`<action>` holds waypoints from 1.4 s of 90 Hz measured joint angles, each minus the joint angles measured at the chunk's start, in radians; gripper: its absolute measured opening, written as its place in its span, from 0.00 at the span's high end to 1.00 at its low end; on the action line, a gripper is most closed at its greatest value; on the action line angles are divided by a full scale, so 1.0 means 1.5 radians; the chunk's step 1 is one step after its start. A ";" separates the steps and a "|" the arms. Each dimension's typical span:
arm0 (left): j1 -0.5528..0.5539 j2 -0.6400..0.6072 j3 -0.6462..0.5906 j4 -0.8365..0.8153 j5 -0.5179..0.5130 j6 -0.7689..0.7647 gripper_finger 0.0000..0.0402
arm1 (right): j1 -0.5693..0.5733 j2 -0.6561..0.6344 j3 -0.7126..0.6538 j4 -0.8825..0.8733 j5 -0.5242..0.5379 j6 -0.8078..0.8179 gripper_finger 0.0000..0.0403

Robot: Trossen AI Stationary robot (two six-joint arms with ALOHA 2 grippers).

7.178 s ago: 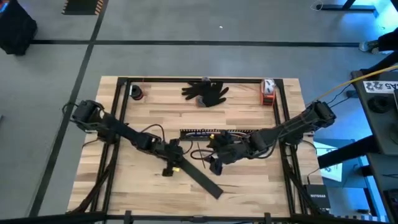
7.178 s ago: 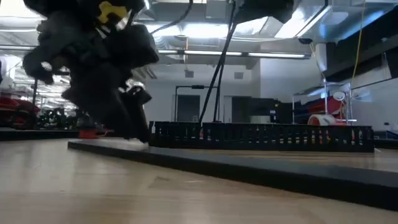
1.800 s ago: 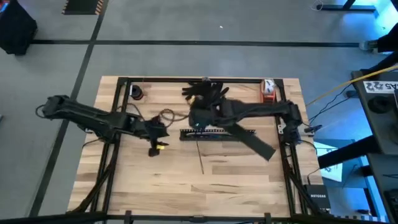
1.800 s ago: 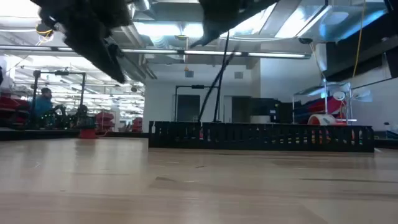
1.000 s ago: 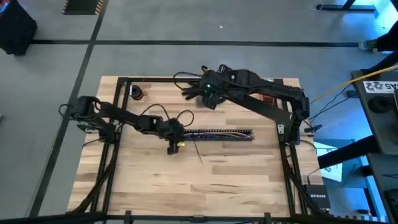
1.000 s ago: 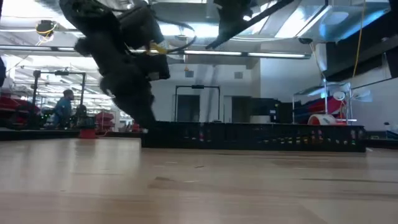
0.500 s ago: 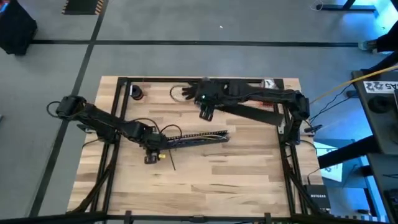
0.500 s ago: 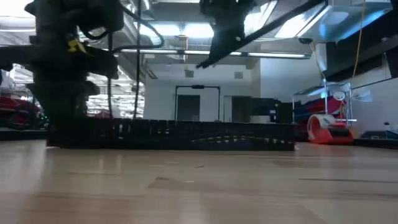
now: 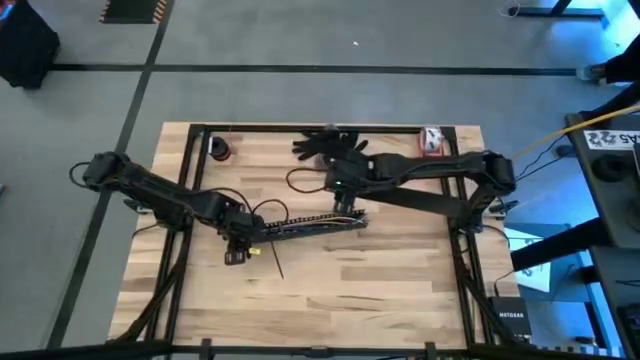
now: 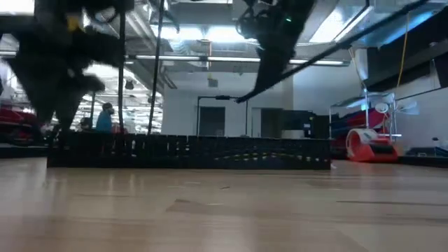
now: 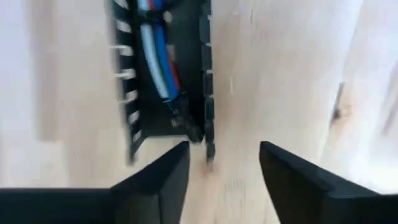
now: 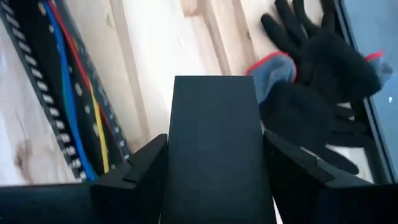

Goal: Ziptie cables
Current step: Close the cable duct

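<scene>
A workshop hall with ceiling lights and racks is seen beyond the butcher-block table (image 9: 400,270), which is bordered by a black frame. A long black slotted cable duct (image 9: 305,225) is laid across the table's middle, slightly tilted, and the cables (image 12: 68,106) are kept inside its channel, presumably so that they stay gathered for tying. The duct's left end is met by the left gripper (image 9: 237,243), whose fingers are seen spread apart in its wrist view, with the duct's end just ahead of them and nothing held; it is judged to be placed there to steady or shift the duct. A flat black bar (image 12: 214,149) is clamped between the fingers of the right gripper (image 9: 343,197) above the duct's right end; it is judged to be the duct's cover, kept off so the wires stay reachable. A pair of black gloves (image 9: 330,147) is left at the far edge, with a small red and white object (image 9: 431,141) towards the far right corner. Cable colours (blue, red, yellow) are shown only by the wrist views; the high view shows both arms' placing; a distant person (image 10: 105,117) is shown only by the low view.
</scene>
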 joint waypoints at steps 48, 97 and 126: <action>0.057 -0.056 0.135 0.220 -0.122 -0.042 0.51 | -0.043 -0.071 -0.396 0.444 -0.029 -0.082 0.45; 0.074 0.029 0.135 0.304 -0.117 -0.018 0.51 | 0.078 -0.063 -0.404 0.513 -0.117 -0.006 0.45; 0.074 0.036 0.132 0.312 -0.101 0.038 0.51 | 0.104 -0.056 -0.295 0.354 -0.071 -0.009 0.45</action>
